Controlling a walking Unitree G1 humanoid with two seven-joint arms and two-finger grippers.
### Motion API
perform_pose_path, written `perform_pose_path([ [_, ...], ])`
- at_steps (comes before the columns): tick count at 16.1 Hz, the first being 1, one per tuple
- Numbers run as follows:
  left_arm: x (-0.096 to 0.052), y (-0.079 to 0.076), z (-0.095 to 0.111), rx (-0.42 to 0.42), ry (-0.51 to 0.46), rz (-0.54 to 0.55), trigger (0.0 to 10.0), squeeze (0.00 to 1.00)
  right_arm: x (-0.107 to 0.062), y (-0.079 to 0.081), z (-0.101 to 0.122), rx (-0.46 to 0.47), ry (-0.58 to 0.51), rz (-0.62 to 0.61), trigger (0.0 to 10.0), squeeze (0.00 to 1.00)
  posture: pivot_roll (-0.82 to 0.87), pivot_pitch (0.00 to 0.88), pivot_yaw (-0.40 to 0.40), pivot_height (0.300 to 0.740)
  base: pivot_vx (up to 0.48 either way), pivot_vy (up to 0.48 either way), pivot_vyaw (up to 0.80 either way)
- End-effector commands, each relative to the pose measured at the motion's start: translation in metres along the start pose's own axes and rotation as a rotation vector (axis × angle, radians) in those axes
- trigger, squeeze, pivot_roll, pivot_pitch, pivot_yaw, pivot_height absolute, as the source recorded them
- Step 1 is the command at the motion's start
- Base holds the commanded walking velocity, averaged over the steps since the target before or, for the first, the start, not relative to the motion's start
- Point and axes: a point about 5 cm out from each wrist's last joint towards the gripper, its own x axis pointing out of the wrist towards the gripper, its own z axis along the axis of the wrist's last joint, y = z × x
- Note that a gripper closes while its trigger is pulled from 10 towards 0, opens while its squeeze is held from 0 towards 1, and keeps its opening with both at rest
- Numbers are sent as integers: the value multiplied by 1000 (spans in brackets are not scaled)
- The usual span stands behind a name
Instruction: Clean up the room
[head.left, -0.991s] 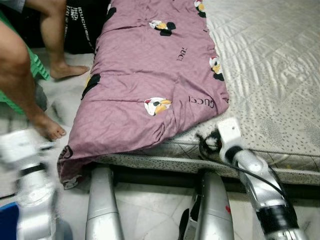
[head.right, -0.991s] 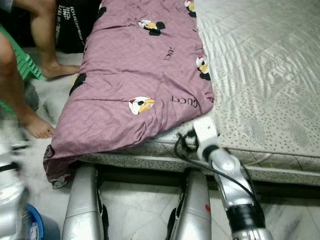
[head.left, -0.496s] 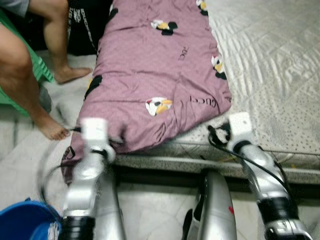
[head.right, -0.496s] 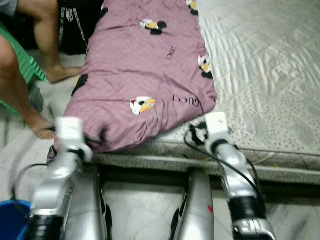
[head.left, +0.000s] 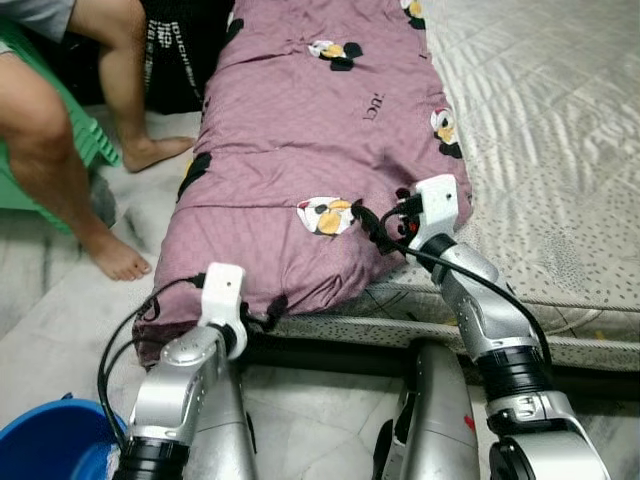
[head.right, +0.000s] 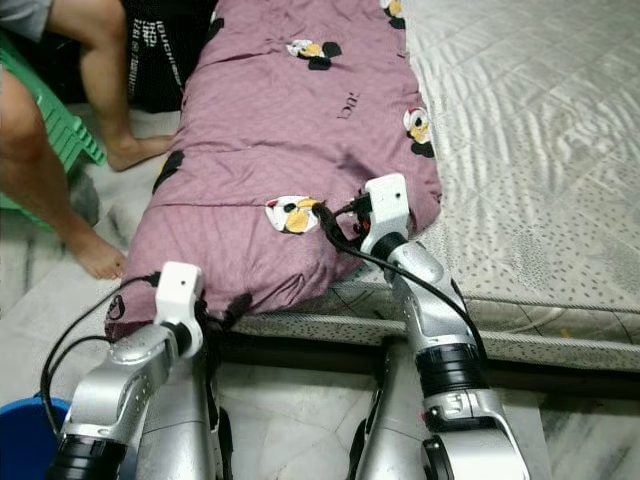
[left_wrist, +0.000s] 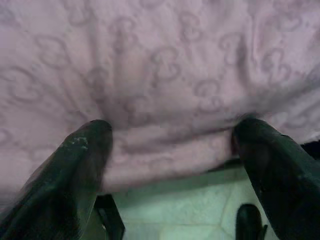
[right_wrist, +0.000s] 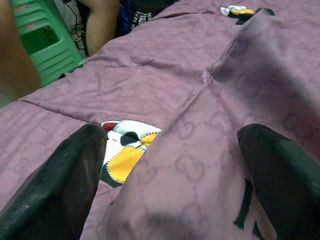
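A purple quilt (head.left: 310, 150) with cartoon prints lies along the left part of the mattress (head.left: 560, 130), its near end hanging over the edge. My left gripper (head.left: 268, 306) is at that hanging edge. In the left wrist view it (left_wrist: 170, 131) is open, with quilt fabric bunched between the spread fingers (left_wrist: 85, 150). My right gripper (head.left: 372, 220) rests on the quilt's near right corner beside a duck print (head.left: 325, 215). In the right wrist view it (right_wrist: 170, 137) is open, straddling a raised fold of the quilt (right_wrist: 210, 125).
A person's bare legs (head.left: 70, 170) and a green plastic stool (head.left: 85, 135) are on the floor to the left of the bed. A blue bucket (head.left: 50, 445) stands at the lower left. A black bag (head.left: 175, 60) leans by the bed's far left side.
My left arm has swung in from the far left to the quilt's hanging edge. The right gripper has moved from the mattress edge up onto the quilt.
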Motion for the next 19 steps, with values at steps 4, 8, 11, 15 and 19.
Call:
perform_pose_path([
  [4, 0, -4, -8, -4, 41, -26, 10000, 0, -1, 0, 2, 2, -12, 6, 10000, 0, -47, 136, -8, 506, 0, 0, 0],
  [8, 0, -4, -8, -4, 41, -26, 10000, 0, -1, 0, 2, 2, -12, 6, 10000, 0, -47, 136, -8, 506, 0, 0, 0],
  [11, 0, -4, -8, -4, 41, -26, 10000, 0, -1, 0, 2, 2, -12, 6, 10000, 0, -47, 136, -8, 506, 0, 0, 0],
  [15, -10, -7, -10, 18, 73, -38, 10000, 0, 22, 26, 7, 47, -27, 46, 10000, 0, 16, 135, -11, 506, 0, 0, 0],
  [19, -19, -13, -14, 75, 99, -62, 10000, 0, 46, 75, -14, 15, 125, 74, 10000, 0, 26, 131, -11, 506, 0, 0, 0],
])
